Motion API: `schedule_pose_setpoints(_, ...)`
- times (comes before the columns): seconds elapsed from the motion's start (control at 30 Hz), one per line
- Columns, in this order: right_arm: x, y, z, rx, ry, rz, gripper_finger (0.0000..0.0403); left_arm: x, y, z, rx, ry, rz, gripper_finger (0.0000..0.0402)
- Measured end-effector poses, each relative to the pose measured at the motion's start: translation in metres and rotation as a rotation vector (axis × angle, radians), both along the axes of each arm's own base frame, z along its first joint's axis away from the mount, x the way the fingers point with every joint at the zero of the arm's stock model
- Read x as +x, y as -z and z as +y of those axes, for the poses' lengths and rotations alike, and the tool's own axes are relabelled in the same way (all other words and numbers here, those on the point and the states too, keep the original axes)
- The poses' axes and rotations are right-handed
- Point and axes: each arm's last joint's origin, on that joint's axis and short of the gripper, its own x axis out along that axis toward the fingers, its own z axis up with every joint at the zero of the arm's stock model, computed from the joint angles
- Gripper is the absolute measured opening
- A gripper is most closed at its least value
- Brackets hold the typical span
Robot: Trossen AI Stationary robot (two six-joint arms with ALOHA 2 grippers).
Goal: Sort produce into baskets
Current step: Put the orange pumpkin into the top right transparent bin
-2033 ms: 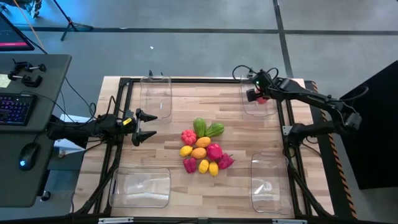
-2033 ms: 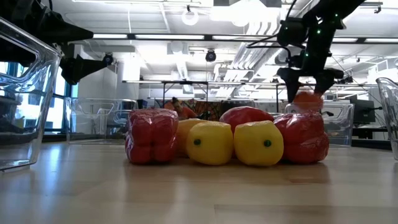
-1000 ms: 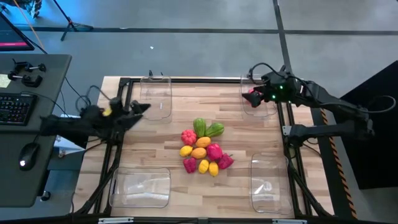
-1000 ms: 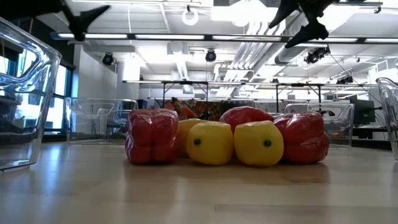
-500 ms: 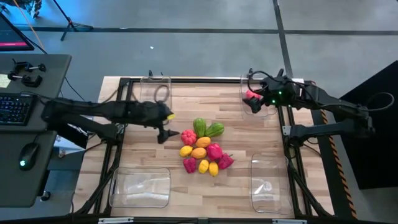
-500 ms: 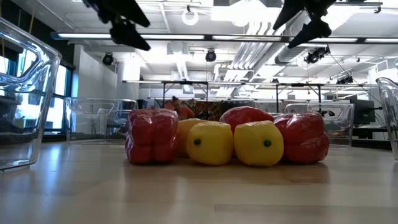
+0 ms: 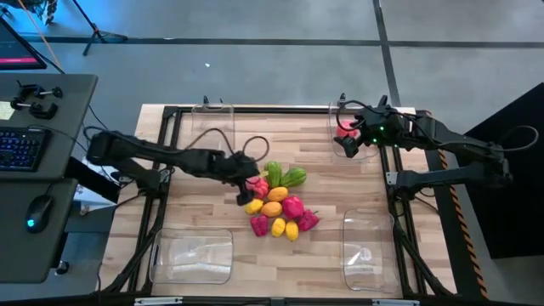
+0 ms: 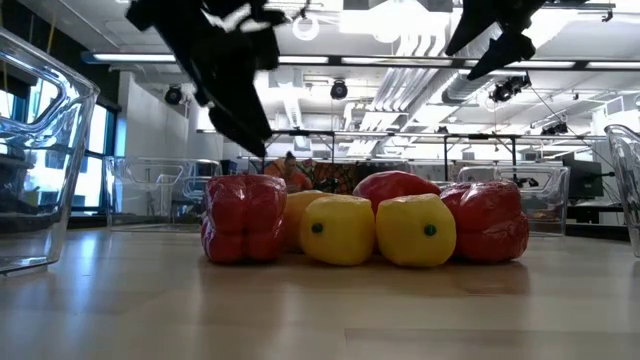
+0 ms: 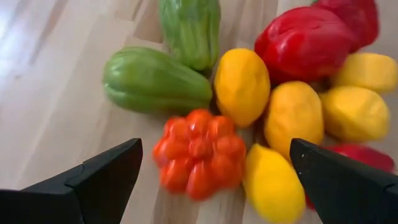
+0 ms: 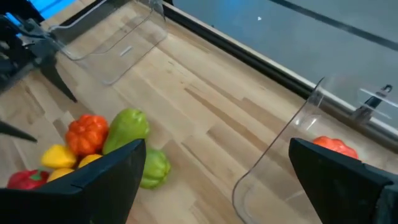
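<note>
Since the earlier frames the left gripper (image 7: 246, 189) has swung in from the table's left edge to the pile of produce (image 7: 278, 203), fingers wide apart over a red-orange lumpy piece (image 9: 199, 151) it partly hides from above. The right gripper (image 7: 346, 141), also spread and empty, hangs over the far right basket (image 7: 367, 151), where one red piece (image 10: 334, 146) shows half cut off.
</note>
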Motion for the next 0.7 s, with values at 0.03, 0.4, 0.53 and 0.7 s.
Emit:
schedule_pose_setpoints(0.03, 0.0, 0.0, 0.0, -0.007, 0.0, 0.003, 0.0385, 0.005, 0.007, 0.0, -0.007, 0.008, 0.005, 0.0395)
schedule_pose_setpoints(0.4, 0.0, 0.0, 0.0, -0.027, 0.0, 0.014, 0.0385, 0.029, 0.049, 0.001, 0.082, 0.032, 0.127, 0.0395)
schedule_pose_setpoints(0.53, 0.0, 0.0, 0.0, -0.027, 0.0, 0.015, 0.0385, 0.032, 0.06, 0.001, 0.071, 0.035, 0.163, 0.0395)
schedule_pose_setpoints(0.7, 0.0, 0.0, 0.0, -0.025, 0.001, 0.013, 0.0385, 0.034, 0.068, 0.001, 0.047, 0.02, 0.175, 0.0395)
